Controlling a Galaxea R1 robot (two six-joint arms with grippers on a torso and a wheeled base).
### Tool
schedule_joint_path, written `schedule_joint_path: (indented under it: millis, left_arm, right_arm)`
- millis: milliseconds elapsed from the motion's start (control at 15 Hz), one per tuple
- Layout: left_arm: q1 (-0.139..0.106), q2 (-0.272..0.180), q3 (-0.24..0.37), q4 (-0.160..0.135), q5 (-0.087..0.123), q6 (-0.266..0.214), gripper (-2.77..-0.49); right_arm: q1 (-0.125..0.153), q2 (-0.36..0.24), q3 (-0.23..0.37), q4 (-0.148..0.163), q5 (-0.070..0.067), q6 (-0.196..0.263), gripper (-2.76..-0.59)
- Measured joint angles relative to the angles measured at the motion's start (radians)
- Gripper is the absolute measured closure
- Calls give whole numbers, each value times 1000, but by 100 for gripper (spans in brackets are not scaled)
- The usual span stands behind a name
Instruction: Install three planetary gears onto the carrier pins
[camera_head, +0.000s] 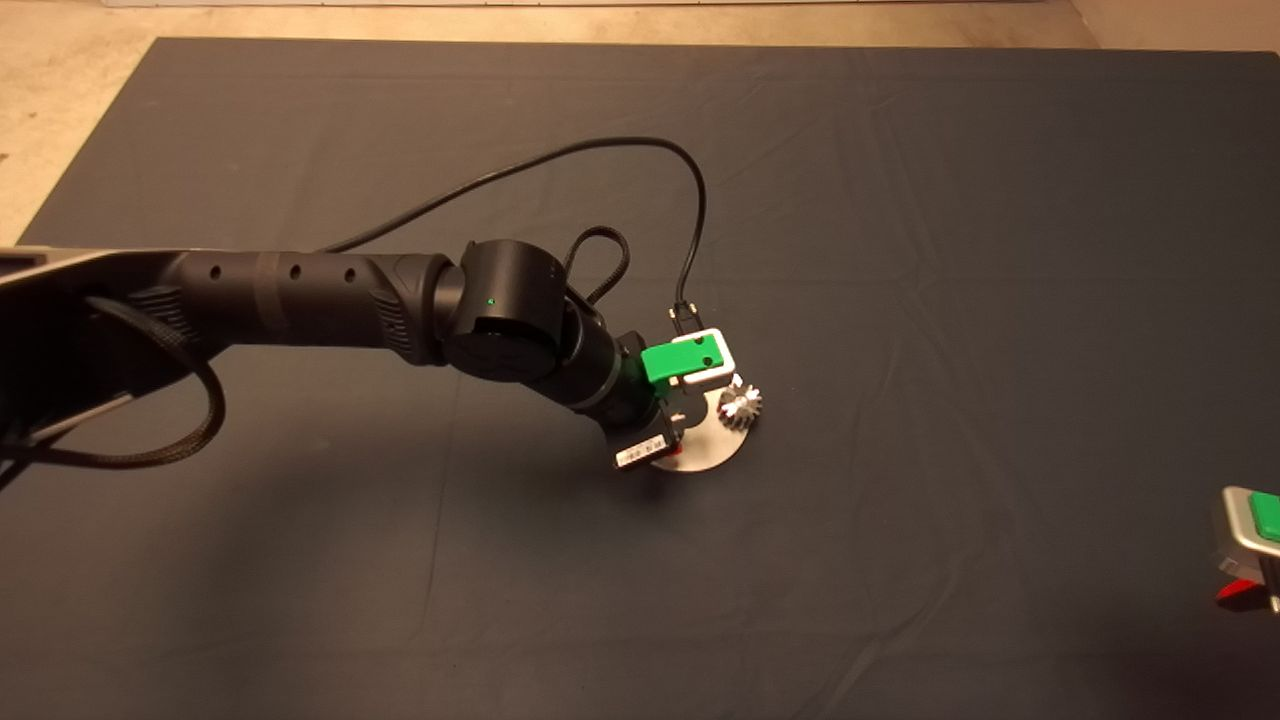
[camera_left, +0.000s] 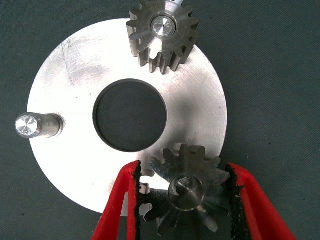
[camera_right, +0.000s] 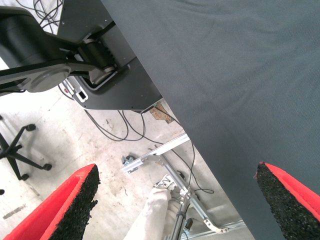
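The flat silver disc (camera_left: 65, 80) with a central hole lies on the mat and shows in the head view (camera_head: 712, 455) under my left gripper (camera_head: 688, 425). One planetary gear (camera_left: 162, 35) sits on a carrier pin; it shows in the head view (camera_head: 742, 404). A second pin (camera_left: 36, 125) stands bare. My left gripper (camera_left: 184, 172) is shut on a second gear (camera_left: 187, 192) that sits over the third pin, whose top shows in the gear's hole. A third gear is out of view. My right gripper (camera_right: 176, 172) is open and empty, parked at the mat's lower right edge (camera_head: 1250, 560).
The dark mat (camera_head: 900, 250) has folds across it. A black cable (camera_head: 640, 150) loops above the left wrist. Past the mat's edge the right wrist view shows floor cables, a metal frame (camera_right: 165, 150) and a chair base (camera_right: 20, 150).
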Motion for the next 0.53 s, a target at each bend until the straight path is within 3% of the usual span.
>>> schedule_joint_path:
  millis: [533]
  left_arm:
    - [0, -2, 0, -30, 9, 0, -81]
  right_arm:
    - [0, 3, -19, 0, 0, -2, -233]
